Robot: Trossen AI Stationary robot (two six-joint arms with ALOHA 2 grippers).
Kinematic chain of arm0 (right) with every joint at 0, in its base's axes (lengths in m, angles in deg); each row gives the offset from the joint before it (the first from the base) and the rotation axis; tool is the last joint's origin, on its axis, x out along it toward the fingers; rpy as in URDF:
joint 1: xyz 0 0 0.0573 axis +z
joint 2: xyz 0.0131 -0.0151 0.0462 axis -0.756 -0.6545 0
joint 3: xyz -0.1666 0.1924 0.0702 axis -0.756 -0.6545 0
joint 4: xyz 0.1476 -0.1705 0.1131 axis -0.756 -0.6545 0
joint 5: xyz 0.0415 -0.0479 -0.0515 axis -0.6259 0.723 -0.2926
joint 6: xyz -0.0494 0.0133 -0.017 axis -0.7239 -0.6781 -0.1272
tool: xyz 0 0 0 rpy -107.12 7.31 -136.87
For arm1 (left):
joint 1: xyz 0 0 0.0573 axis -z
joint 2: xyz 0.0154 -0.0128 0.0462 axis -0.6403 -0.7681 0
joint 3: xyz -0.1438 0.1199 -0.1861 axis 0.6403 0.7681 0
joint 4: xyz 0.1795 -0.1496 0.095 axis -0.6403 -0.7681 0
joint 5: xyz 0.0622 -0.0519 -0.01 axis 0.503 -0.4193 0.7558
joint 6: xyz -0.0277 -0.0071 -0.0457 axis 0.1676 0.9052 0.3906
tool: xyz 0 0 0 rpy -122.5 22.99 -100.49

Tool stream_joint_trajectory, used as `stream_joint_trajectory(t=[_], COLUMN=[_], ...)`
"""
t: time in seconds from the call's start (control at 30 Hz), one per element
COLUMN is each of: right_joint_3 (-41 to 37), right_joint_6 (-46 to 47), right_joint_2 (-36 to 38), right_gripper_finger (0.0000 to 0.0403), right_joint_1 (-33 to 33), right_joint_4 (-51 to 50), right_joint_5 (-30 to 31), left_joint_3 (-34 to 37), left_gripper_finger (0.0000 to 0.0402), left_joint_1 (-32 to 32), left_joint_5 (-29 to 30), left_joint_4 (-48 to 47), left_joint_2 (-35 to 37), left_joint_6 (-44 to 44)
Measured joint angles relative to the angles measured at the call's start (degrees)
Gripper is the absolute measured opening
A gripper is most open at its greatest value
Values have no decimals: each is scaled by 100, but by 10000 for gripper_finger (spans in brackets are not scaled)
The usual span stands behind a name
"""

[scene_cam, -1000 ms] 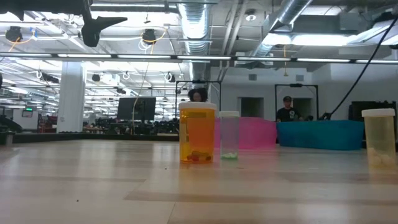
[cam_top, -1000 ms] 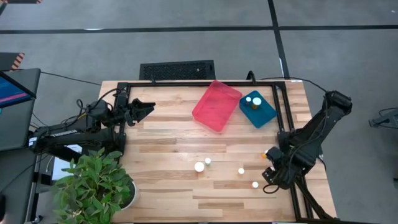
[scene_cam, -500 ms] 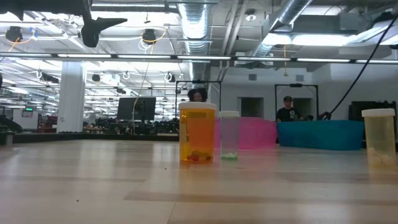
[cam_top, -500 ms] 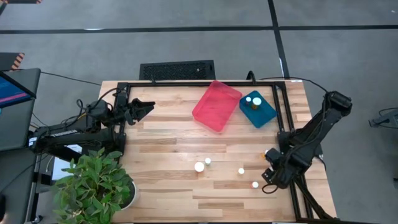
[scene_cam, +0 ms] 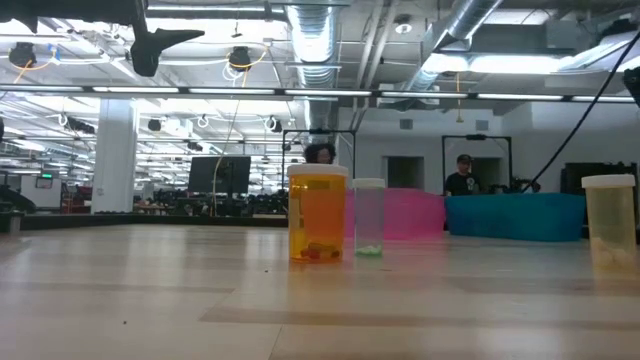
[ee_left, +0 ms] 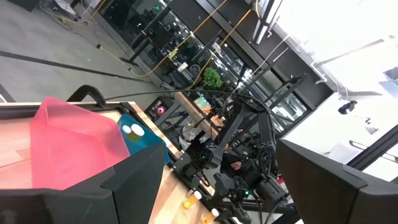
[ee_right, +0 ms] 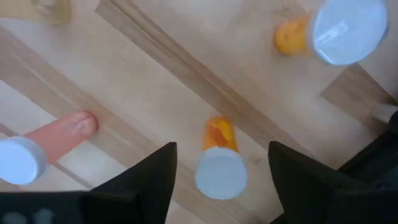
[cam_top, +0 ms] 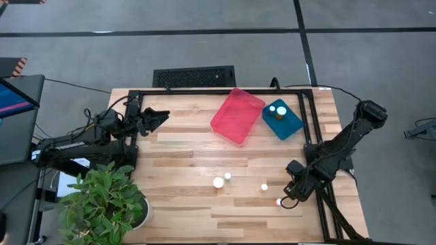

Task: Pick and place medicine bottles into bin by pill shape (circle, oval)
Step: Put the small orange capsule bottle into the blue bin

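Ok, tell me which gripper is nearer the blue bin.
Right. The right gripper hangs open over the table's near right part, toward the front edge from the blue bin. The left gripper waits open across the table, off to the left of the pink bin.

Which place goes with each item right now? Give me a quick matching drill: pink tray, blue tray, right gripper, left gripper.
Things:
1. pink tray
2. blue tray
3. right gripper
4. left gripper

Places:
A. above a small orange bottle near the table's front right, jaws open
B. holds two bottles
C. parked at the table's far left, jaws open
D. no bottles inside, beside the other tray

Pairs: 1-D, 2-B, 3-A, 4-C
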Motion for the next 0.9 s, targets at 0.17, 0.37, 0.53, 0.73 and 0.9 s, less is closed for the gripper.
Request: stream_joint_trajectory(t=[0.17, 0.37, 0.53, 0.73, 0.9], right_joint_3=[0, 0, -2, -2, 0], right_joint_6=[-33, -142, -186, -185, -185], right_joint_2=[0, -7, -44, -44, -31], right_gripper_finger=[223, 212, 204, 153, 114], right_joint_1=[-28, -28, -28, -28, -30], right_joint_4=[48, 43, 32, 28, 46], right_joint_5=[-230, -247, -248, -260, -316], left_joint_3=[0, 0, 0, 0, 0], left_gripper_finger=[300, 300, 300, 300, 300], left_joint_1=[0, 0, 0, 0, 0], left_joint_5=[-1, -2, -2, -3, -4], left_joint_4=[-1, -2, -2, -2, -2], left_joint_2=[0, 0, 1, 2, 0], left_joint_6=[1, -1, 0, -1, -1])
